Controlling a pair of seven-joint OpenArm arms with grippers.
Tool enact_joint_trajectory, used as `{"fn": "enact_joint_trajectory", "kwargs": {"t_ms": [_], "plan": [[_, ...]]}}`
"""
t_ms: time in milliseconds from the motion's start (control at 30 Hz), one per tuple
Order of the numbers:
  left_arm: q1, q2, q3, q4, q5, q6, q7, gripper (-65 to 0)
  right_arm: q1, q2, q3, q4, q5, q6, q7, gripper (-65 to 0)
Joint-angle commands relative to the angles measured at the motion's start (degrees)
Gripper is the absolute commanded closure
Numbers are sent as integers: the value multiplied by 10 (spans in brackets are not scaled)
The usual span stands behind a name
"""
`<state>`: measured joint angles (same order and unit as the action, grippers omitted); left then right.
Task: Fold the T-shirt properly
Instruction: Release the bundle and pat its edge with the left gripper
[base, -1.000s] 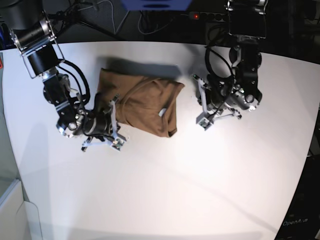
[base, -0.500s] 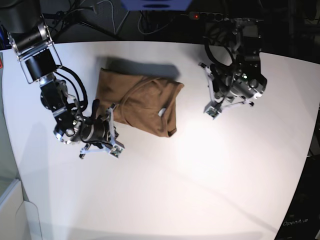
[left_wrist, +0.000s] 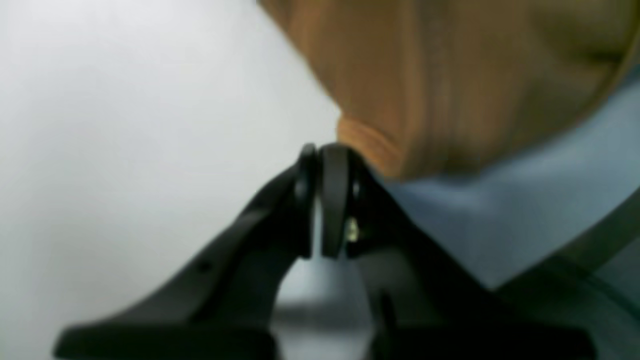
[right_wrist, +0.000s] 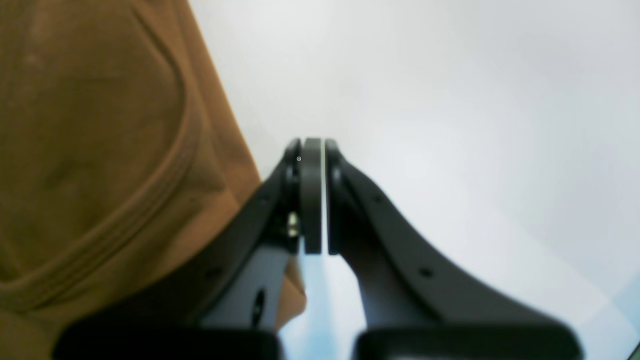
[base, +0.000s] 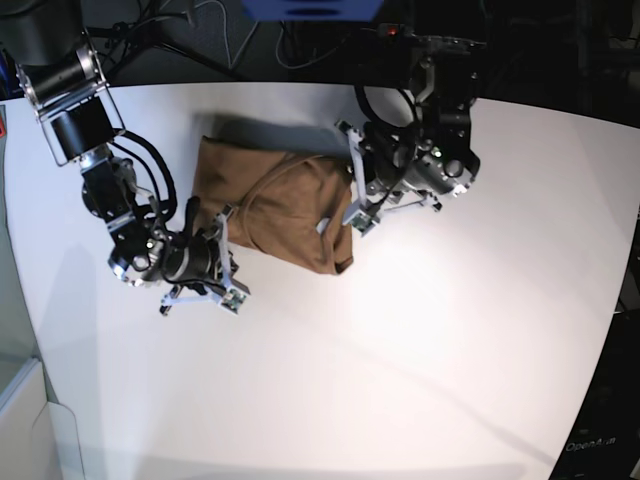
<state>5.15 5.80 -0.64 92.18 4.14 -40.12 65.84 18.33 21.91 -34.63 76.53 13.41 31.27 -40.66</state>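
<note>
Tan-brown cotton, the T-shirt (base: 275, 210) lies bunched and partly folded on the white table (base: 420, 340), between the two grippers. It looks light, soft and limp, likely to sag and slide on the smooth top, so a hemmed edge or a corner would give the surest hold. The left gripper (base: 352, 196) sits at the shirt's edge, its fingertips (left_wrist: 334, 165) pressed together just below a folded hem; the blur makes it hard to say whether they touch cloth. The right gripper (base: 227, 250) is clenched on nothing, the shirt just left of its fingertips (right_wrist: 312, 150).
</note>
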Motion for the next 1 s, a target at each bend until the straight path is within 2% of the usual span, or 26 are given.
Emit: {"fn": "enact_joint_trajectory", "kwargs": {"t_ms": [0,100,200,433,733,867,967], "plan": [[-5,7,2,-14,5,1,-2,-25,14,6,3,9,2,-3,9,-1],[-21,8,-2,-60,0,1,-37,-25,14,14,5,8,1,-3,9,-1],[-37,9,-36,-85,-1,1,-69,-25,13,29,6,8,1,-3,12,-1],[-91,8,-125,-123,-1,1,-73,-25,14,73,7,7,1,-3,14,-1],[-112,9,-126,-133,-1,1,-71,-25,14,107,7,1,0,-3,15,-1],[-111,12,-125,-143,-1,1,-71,-25,13,106,7,-44,0,-3,19,-1],[-108,12,-125,-143,-1,1,-71,-25,-6,107,7,-62,0,-3,45,-1]]}}
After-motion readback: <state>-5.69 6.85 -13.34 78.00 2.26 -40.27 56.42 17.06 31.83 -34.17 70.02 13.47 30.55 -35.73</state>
